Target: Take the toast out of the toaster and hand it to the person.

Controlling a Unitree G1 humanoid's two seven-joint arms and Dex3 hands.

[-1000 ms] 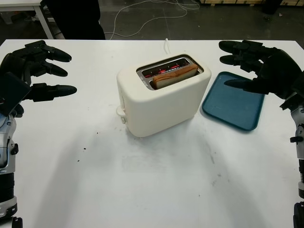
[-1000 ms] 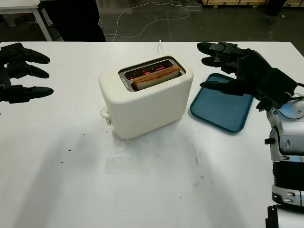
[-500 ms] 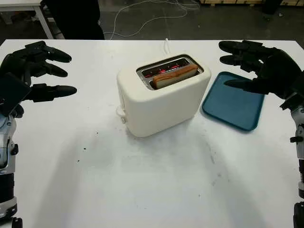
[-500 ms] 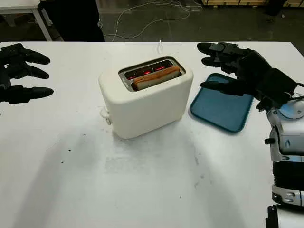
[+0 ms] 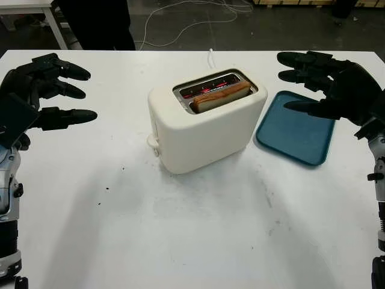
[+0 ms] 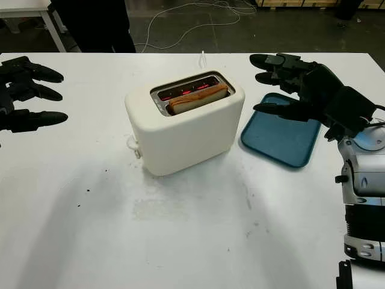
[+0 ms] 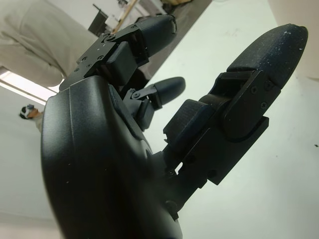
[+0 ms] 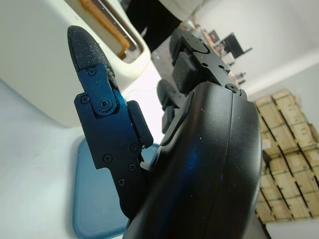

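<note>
There, near the middle of the white table [image 5: 192, 241], stood a cream two-slot toaster [image 5: 204, 123], its heating elements glowing red inside the slots. The toast [image 5: 221, 96] sat upright in the slot nearer the robot, its browned top edge poking just above the rim. A lever knob stuck out from the toaster's left end, and a white cord [image 5: 211, 55] ran from behind it toward the table's far edge. Just beside the toaster on the right lay a dark blue tray [image 5: 296, 129], flat and bare.

The left hand [image 5: 42, 90] hovered well apart from the toaster at the table's left, released and holding nothing. The right hand [image 5: 328, 84] hung over the tray's far side, likewise released and holding nothing. A person in dark trousers and a pale top stood beyond the far left of the table.
</note>
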